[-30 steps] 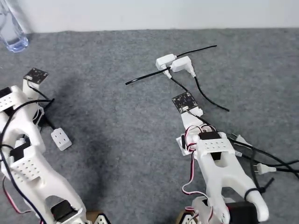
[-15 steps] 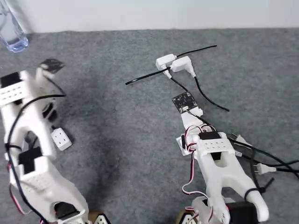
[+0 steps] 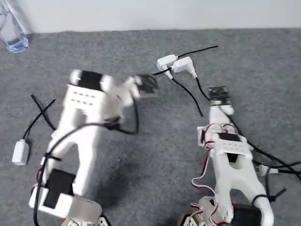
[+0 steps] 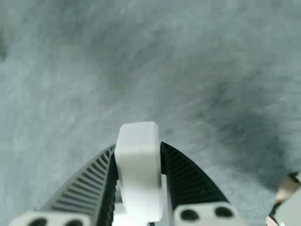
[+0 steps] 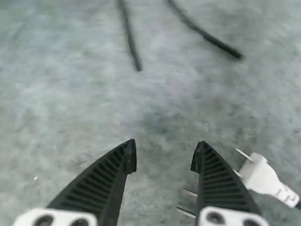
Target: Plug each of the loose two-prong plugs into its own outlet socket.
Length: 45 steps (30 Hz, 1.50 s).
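Up close, the left tool [image 4: 137,147] is clamped on a white outlet socket [image 4: 137,181], held over the grey felt tabletop [image 3: 122,146]. The right tool [image 5: 164,157] gapes wide with nothing in it, and a white two-prong plug [image 5: 261,176] lies just beside one finger. A pale wall [image 3: 164,14] runs along the frame's top.

The high view looks steeply down from behind the two arm bases over the grey carpet [image 3: 160,155], facing the white wall [image 3: 141,14]. The left wrist view sits very close above that carpet, sighting along the left gripper [image 4: 138,146] and the white block [image 4: 137,165] clamped in it. The right wrist view also hangs low over the carpet, sighting between the spread fingers of the right gripper [image 5: 164,157]. It shares a black cord [image 5: 129,37] with the high view.
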Tool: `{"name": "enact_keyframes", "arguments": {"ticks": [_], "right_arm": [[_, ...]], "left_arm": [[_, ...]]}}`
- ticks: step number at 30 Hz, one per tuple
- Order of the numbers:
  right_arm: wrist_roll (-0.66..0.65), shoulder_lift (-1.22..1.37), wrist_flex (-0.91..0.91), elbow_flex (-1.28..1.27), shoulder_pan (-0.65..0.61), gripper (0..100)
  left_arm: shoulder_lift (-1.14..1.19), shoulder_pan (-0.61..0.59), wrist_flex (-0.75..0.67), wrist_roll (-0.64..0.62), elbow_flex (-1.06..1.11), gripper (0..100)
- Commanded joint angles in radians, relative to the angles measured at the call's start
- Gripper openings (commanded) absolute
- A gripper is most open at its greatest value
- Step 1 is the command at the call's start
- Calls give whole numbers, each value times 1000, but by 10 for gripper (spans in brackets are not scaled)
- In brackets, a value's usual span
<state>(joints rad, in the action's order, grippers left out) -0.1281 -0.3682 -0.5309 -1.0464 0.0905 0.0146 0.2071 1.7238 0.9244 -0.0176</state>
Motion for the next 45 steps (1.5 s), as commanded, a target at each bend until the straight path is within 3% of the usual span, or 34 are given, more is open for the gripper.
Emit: {"name": "enact_keyframes", "arguments": {"ticks": [1,5,9,14,21,27,30,32,34,45], "right_arm": [[35,-33,21,35,35,187],[68,-33,21,37,71,187],[92,-31,21,52,99,187],[98,-22,44,58,110,187],[94,-22,44,58,104,187],[94,-21,45,58,102,187],[94,-21,45,58,104,187],[94,-21,45,58,108,187],[94,-21,45,58,110,187],[94,-21,45,58,110,187]], "left_arm": [[-83,147,-98,-15,124,13],[-103,226,-437,-129,360,13],[-133,308,-736,-135,585,13],[-114,404,-899,-135,696,13],[-12,419,-987,-132,704,13],[-23,442,-951,-206,708,29],[-66,460,-901,-325,710,190],[-94,465,-858,-319,710,311],[-120,470,-821,-316,710,368],[-301,552,-789,-321,889,338]]}}
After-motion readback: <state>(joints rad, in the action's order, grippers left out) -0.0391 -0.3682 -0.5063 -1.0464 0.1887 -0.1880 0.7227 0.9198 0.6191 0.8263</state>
